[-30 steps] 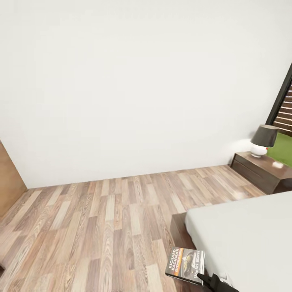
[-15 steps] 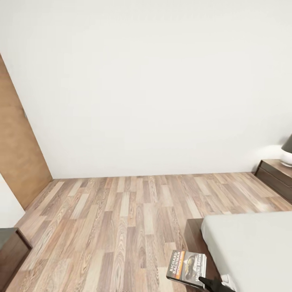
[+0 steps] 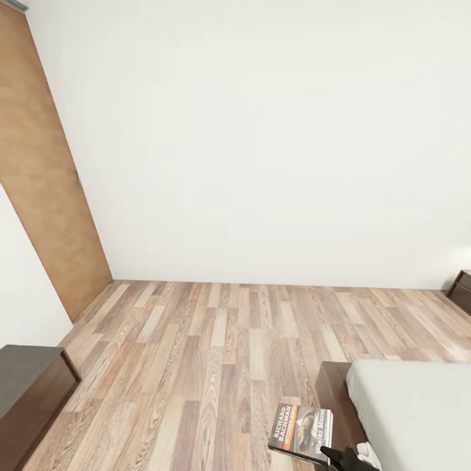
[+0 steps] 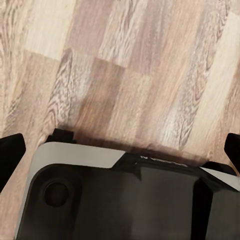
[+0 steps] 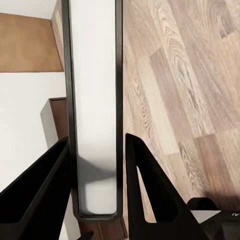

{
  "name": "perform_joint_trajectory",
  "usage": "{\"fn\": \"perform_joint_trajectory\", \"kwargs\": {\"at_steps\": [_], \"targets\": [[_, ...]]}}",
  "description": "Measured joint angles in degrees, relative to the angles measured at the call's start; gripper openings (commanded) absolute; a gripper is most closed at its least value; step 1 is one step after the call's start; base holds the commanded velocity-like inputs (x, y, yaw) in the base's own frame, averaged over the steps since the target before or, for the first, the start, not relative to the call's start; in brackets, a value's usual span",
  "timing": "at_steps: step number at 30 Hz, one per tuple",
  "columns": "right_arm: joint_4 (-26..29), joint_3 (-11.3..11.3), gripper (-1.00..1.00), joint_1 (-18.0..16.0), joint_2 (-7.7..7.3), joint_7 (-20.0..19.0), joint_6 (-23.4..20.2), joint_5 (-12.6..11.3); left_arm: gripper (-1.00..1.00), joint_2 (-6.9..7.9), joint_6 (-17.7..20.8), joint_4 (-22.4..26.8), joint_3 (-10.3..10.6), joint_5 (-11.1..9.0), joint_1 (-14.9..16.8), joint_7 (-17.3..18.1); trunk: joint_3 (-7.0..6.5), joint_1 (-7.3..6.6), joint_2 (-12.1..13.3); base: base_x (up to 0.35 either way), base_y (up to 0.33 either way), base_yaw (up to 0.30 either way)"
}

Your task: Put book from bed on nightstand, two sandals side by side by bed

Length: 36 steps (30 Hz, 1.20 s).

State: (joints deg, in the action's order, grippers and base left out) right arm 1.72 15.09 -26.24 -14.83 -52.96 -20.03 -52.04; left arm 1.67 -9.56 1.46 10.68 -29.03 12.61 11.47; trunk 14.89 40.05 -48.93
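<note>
One dark, orange-lettered book (image 3: 301, 426) pinched in the right claw (image 3: 332, 453)

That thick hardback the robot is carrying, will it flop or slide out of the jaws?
Probably stiff enough: the thick dark-covered hardback book juts out flat from the right gripper without drooping. It looks light. Held only at one edge, its smooth cover might slip if jolted.
</note>
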Motion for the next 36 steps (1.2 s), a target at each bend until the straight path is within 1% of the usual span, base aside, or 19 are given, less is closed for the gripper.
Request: {"fn": "perform_joint_trajectory", "kwargs": {"at_steps": [2, 5, 6, 9, 11, 13, 14, 16, 23, 36], "targets": [[0.0, -0.1, -1.00, 0.0, 0.00, 0.0, 0.0, 0.0, 1.00, -0.02, -0.1, 0.8, 0.1, 0.2, 0.0, 0.0, 0.00, 0.00, 0.0, 0.000, 0.000, 0.010], [0.1, -0.1, -1.00, 0.0, 0.00, 0.1, 0.0, 0.0, 1.00, 0.26, 0.1, 3.9, 0.1, 0.3, 0.1, -0.1, 0.00, 0.00, 0.0, 0.000, 0.000, 0.003], [0.2, -0.1, -1.00, 0.0, -0.04, 0.1, 0.1, 0.0, 1.00, 1.17, 0.2, 6.6, 0.1, 0.3, 0.1, -0.1, -0.01, 0.00, 0.0, 0.000, 0.000, 0.000], [0.0, -0.1, -1.00, 0.0, -0.07, 0.1, 1.3, 0.0, 1.00, 1.95, 0.1, 7.8, 0.1, 0.3, 0.1, 0.0, 0.00, 0.00, 0.0, 0.000, 0.000, 0.000], [-0.8, -0.2, -1.00, 0.0, -0.06, 0.1, 3.5, 0.0, 1.00, 2.18, 0.0, 8.1, 0.1, 0.3, 0.1, 0.0, 0.00, 0.00, 0.0, 0.000, 0.000, 0.000], [-2.8, 0.0, -1.00, 0.1, -0.05, 0.2, 6.0, 0.0, 1.00, 2.26, 0.0, 8.2, 0.1, 0.3, 0.1, 0.0, 0.01, 0.00, 0.0, 0.000, 0.000, 0.000], [-3.4, 0.3, -1.00, 0.1, -0.04, 0.2, 6.5, 0.1, 1.00, 2.26, 0.0, 8.2, 0.1, 0.3, 0.1, 0.0, 0.00, 0.00, 0.0, 0.000, 0.000, 0.000], [-4.1, 0.0, -1.00, 0.1, -0.04, 0.1, 7.0, 0.0, 1.00, 2.25, -0.1, 8.3, 0.2, 0.3, 0.1, 0.0, 0.00, 0.00, 0.0, 0.000, 0.000, 0.000], [-4.7, 0.1, -1.00, 0.1, -0.03, 0.1, 7.5, 0.0, 1.00, 2.25, -0.7, 8.1, 0.3, 0.3, 0.1, 0.0, 0.00, -0.01, 0.0, 0.036, 0.000, 0.000], [-4.8, 0.1, -1.00, 0.1, -0.03, 0.1, 7.5, 0.0, 1.00, 2.34, -1.0, 8.1, 0.2, 0.3, 0.1, 0.0, 0.00, -0.03, 0.0, 0.308, 0.000, 0.000]]}}
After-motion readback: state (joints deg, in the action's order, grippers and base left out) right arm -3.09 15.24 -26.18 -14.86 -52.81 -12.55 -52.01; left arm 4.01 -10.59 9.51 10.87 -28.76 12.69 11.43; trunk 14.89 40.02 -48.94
